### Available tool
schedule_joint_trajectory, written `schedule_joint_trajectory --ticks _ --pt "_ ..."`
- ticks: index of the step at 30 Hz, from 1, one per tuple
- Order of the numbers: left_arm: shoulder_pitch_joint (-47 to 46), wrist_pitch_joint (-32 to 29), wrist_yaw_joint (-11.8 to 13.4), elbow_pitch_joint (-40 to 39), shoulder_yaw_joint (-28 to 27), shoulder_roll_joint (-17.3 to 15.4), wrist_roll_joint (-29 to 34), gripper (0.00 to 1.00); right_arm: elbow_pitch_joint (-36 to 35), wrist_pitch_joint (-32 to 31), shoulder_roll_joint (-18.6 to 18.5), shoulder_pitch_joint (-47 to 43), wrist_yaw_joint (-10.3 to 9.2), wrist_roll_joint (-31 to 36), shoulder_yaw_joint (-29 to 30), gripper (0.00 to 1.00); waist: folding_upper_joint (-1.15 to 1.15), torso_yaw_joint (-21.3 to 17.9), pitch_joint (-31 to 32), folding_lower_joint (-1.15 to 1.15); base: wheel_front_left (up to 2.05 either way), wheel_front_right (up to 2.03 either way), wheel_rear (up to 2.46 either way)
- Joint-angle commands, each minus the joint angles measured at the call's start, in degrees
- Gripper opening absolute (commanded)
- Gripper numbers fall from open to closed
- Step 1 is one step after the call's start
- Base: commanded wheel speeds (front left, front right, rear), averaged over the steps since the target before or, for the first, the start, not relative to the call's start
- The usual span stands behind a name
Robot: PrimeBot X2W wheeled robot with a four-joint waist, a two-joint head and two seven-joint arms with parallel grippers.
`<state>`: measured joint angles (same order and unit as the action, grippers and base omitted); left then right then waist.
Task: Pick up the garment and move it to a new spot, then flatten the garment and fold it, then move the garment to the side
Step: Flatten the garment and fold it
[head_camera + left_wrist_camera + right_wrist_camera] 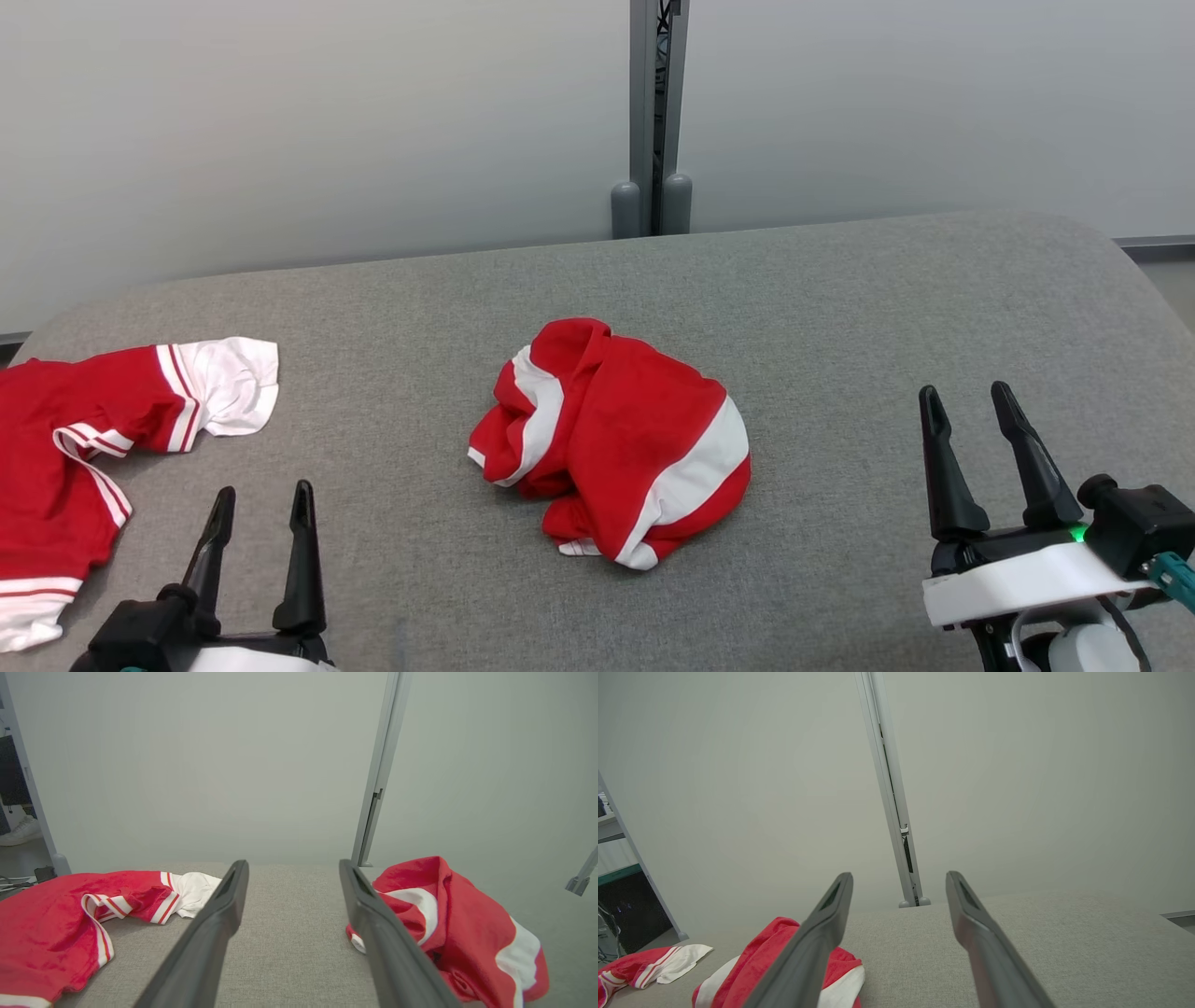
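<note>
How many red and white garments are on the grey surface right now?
2. One crumpled garment sits bunched in the middle of the grey surface; one spread-out garment lies at the robot's left, cut off by the picture's edge. Others could lie outside the frame.

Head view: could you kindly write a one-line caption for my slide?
Open left gripper and open right gripper flank a crumpled red-and-white garment on the grey surface; a second garment lies left.

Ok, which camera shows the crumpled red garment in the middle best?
The head view: the whole crumpled garment lies unobstructed, seen from above. The left wrist view shows it side-on, partly behind a finger; the right wrist view catches just part behind a finger.
</note>
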<state>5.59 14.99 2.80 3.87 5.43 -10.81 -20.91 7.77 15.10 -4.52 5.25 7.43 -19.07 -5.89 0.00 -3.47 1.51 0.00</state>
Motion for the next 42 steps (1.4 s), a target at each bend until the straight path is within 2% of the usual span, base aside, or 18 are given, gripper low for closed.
schedule_joint_trajectory --ticks 1,5,10,17,20,31,37,39,41,42 --pt "-0.65 0.29 -0.36 0.33 -0.08 0.25 -0.54 1.00 0.06 0.09 -0.43 0.35 0.12 0.04 0.09 1.00 0.00 -0.04 -0.01 0.00 0.00 0.00 0.00" --pt "-1.48 -1.46 -2.24 2.98 2.33 1.33 -1.62 1.00 0.18 0.09 -0.39 0.84 0.12 0.00 -0.13 1.00 0.00 -0.33 -0.06 0.00 0.00 0.00 0.00" --pt "-3.43 -7.31 -4.26 7.57 6.10 2.22 -2.36 1.00 0.32 0.09 -0.07 1.61 0.12 -0.25 -1.12 1.00 0.00 -1.31 -0.35 0.00 0.00 0.00 0.00" --pt "-7.73 -16.56 -8.42 15.50 13.02 2.76 -3.13 1.00 0.29 0.09 -0.03 2.74 0.12 -0.44 -1.87 1.00 0.00 -3.61 -1.32 0.00 0.00 0.00 0.00" --pt "-9.60 -19.51 -9.20 19.43 15.53 3.34 -3.75 1.00 0.37 0.09 0.02 3.32 0.12 -0.53 -2.21 1.00 0.00 -5.10 -1.90 0.00 0.00 0.00 0.00" --pt "-17.53 -29.17 -9.78 27.29 18.02 2.78 -6.43 1.00 0.43 0.09 0.20 4.64 0.12 -0.84 -3.01 1.00 0.00 -10.32 -3.70 0.00 0.00 0.00 0.00" --pt "-20.54 -30.04 -9.06 29.75 16.73 2.34 -7.62 0.99 0.19 0.09 0.55 5.03 0.12 -1.09 -2.92 1.00 0.00 -12.94 -5.14 0.00 0.00 0.00 0.00" --pt "-21.80 -30.62 -9.32 30.37 16.90 2.61 -8.22 0.79 0.11 0.09 0.63 5.11 0.12 -1.17 -2.78 1.00 0.00 -13.30 -5.52 0.00 0.00 0.00 0.00" --pt "-22.16 -31.20 -9.45 31.18 17.45 2.83 -8.64 0.48 0.08 0.09 0.70 5.13 0.12 -1.16 -2.66 1.00 0.00 -13.45 -5.81 0.00 0.00 0.00 0.00" --pt "-22.30 -31.20 -9.55 31.42 17.63 2.92 -8.73 0.36 0.05 0.09 0.76 5.21 0.12 -1.12 -2.60 1.00 0.00 -13.47 -5.92 0.00 0.00 0.00 0.00"
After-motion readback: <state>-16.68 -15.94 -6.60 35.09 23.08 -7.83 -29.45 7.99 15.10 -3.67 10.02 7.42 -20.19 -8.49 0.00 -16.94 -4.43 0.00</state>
